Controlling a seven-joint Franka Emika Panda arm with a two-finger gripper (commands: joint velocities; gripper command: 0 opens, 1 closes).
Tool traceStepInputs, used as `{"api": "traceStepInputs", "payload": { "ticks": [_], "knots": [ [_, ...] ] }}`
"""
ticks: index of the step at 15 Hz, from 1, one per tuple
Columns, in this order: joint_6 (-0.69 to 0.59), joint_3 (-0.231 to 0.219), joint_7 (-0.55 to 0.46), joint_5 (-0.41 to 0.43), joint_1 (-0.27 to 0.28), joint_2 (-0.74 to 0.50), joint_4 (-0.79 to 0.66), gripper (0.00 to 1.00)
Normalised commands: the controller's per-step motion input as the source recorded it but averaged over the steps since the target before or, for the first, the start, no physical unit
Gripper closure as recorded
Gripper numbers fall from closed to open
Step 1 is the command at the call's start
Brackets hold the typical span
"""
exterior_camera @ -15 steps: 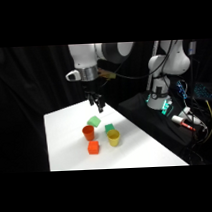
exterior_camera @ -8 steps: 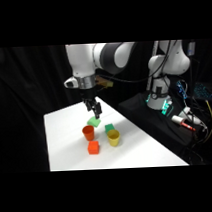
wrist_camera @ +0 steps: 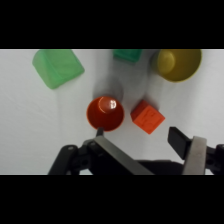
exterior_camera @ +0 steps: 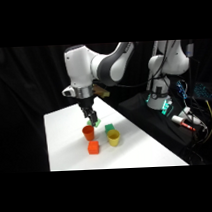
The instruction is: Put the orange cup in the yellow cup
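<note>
- The orange cup [wrist_camera: 105,113] stands upright on the table [wrist_camera: 30,130], apart from the green block [wrist_camera: 57,66] at far left.
- My gripper [wrist_camera: 142,137] hangs over it, jaws spread; one finger [wrist_camera: 107,145] is at its rim.
- I should straddle one wall, mind the cube [wrist_camera: 147,116] alongside, then pinch.
- The yellow cup [wrist_camera: 178,64] waits upright, further right.

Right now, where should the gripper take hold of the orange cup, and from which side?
On the rim, from above: the orange cup stands upright, mouth open, so one finger can go inside the wall and one outside. The orange cube sits close beside it, so pinch the far wall.
</note>
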Motion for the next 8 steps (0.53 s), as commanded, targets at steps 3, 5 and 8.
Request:
{"api": "traceStepInputs", "payload": {
  "ticks": [3, 5, 8],
  "knots": [
    [0.18, 0.010, 0.01, 0.055, -0.044, 0.21, 0.18, 0.00],
    [0.18, 0.018, 0.01, 0.075, -0.041, 0.20, 0.17, 0.00],
    [0.17, 0.028, 0.00, 0.087, -0.041, 0.20, 0.18, 0.00]
  ]
}}
